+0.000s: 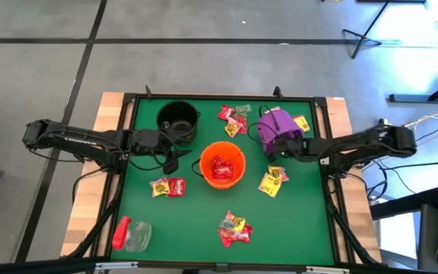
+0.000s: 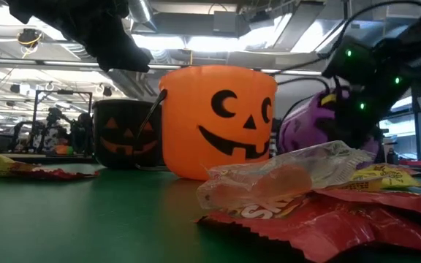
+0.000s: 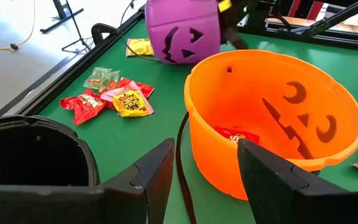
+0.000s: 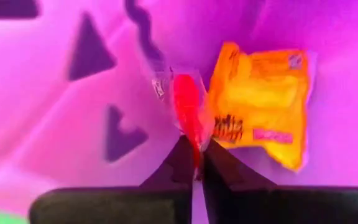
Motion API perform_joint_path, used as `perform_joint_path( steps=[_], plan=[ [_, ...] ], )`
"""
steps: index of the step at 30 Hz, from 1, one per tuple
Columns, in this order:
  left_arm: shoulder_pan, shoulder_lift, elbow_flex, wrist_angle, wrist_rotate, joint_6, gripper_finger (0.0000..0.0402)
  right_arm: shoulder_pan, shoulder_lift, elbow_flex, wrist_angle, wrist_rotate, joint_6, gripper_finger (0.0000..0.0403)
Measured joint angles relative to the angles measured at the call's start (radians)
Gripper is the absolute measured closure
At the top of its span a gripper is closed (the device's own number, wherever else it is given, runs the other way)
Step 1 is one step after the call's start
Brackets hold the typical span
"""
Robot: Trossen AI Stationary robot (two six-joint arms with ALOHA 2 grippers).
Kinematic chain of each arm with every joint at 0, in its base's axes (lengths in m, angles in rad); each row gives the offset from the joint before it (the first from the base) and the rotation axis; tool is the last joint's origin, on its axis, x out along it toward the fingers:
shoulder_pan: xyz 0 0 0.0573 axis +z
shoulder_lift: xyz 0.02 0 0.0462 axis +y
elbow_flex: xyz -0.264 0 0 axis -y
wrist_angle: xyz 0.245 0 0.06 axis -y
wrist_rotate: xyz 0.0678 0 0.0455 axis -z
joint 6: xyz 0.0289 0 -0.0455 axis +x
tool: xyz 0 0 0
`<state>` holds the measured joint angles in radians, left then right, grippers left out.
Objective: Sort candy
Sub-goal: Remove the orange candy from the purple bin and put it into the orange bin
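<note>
Three pumpkin-face buckets stand at the table's middle: black [image 1: 178, 120], orange [image 1: 222, 164] and purple [image 1: 274, 125]. The purple one is tipped with its mouth toward my right arm. My right gripper [image 4: 196, 158] reaches into it, shut on a red candy in a clear wrapper [image 4: 188, 109]. A yellow packet [image 4: 263, 102] lies beside that candy on the purple inner wall [image 4: 55, 93]. My left gripper [image 3: 204, 146] hangs open between the black bucket [image 3: 30, 155] and the orange bucket [image 3: 272, 118], touching nothing. A red packet [image 3: 236, 135] lies in the orange bucket. My right gripper pinches the near end of the clear-wrapped red candy [image 4: 194, 144] between its two fingertips. The fingers slant down into the purple bucket from the table's right side. The candy sticks out ahead of the fingers; I cannot tell whether it is clear of the bucket's wall.
Small piles of red and yellow candy lie on the green mat: far middle [image 1: 234, 120], near left [image 1: 167, 186], right of the orange bucket [image 1: 272, 181], near middle [image 1: 234, 228] and beside the purple bucket [image 1: 301, 122]. A red-capped clear jar [image 1: 131, 234] lies at the near left corner.
</note>
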<state>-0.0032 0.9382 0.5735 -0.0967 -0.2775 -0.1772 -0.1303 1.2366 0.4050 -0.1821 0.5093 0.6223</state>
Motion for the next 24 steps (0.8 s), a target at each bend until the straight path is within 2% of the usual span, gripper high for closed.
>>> perform_joint_path(
  steps=[7,14,24],
  plan=[
    [0.0,0.0,0.0,0.0,0.0,0.0,0.0234,0.0,-0.119,0.156,-0.328,-0.113,0.002,0.0399],
    [0.0,0.0,0.0,0.002,-0.001,0.0,0.0234,-0.001,-0.139,0.332,-0.604,-0.105,0.004,0.04],
    [0.0,0.0,0.0,0.003,-0.001,0.002,0.0234,0.0,-0.139,0.422,-0.741,-0.195,0.052,0.0401]
  ],
)
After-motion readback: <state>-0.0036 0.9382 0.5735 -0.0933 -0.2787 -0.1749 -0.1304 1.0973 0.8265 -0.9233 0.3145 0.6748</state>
